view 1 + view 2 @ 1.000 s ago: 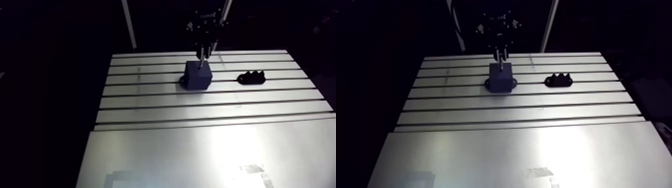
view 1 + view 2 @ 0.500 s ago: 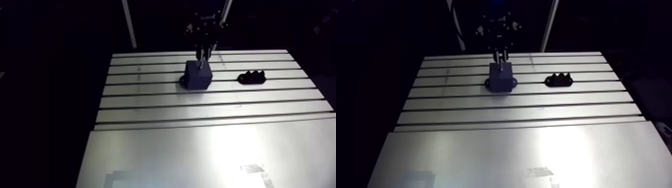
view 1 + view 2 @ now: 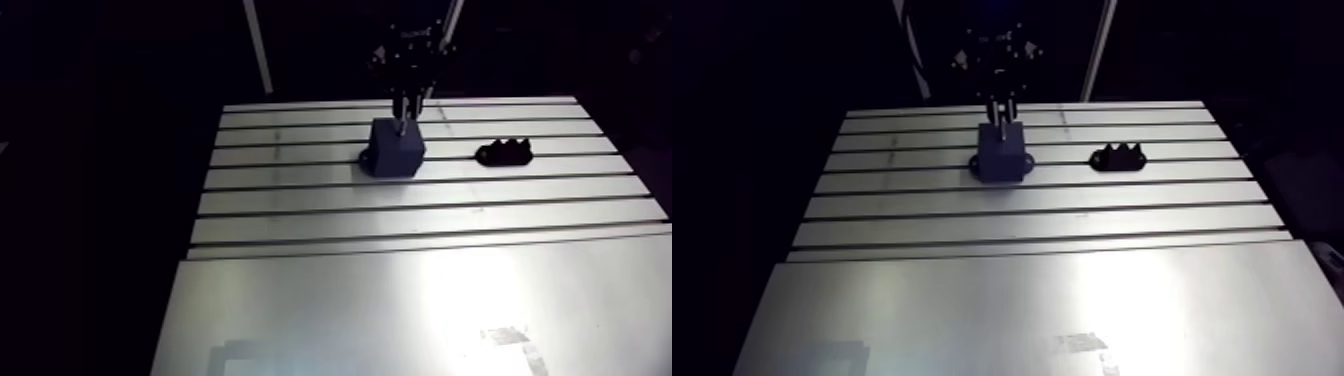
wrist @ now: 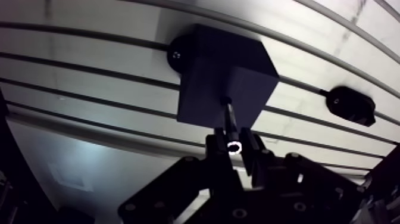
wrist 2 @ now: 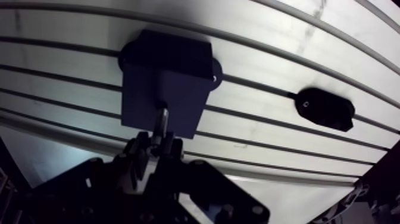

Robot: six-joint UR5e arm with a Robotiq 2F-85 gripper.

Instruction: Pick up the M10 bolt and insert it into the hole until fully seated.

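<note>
A dark blue block [image 4: 225, 77] stands bolted to the slotted table [image 3: 420, 215], in the far middle of the arm view [image 3: 396, 150]. My gripper [image 4: 233, 150] hangs right above the block and is shut on the M10 bolt [image 4: 230, 122]. The bolt's shank points down, with its tip at the block's top face; the hole itself is hidden beneath it. In the arm view the gripper [image 3: 1001, 108] comes down on the block's far top edge.
A low black toothed holder [image 3: 503, 154] lies on the table to the right of the block, seen beside the block in the wrist view as the holder [image 4: 351, 105]. A smooth plate [image 3: 420, 310] covers the near table.
The gripper with the bolt has come down slightly toward the block's top. The block and the holder have not moved.
</note>
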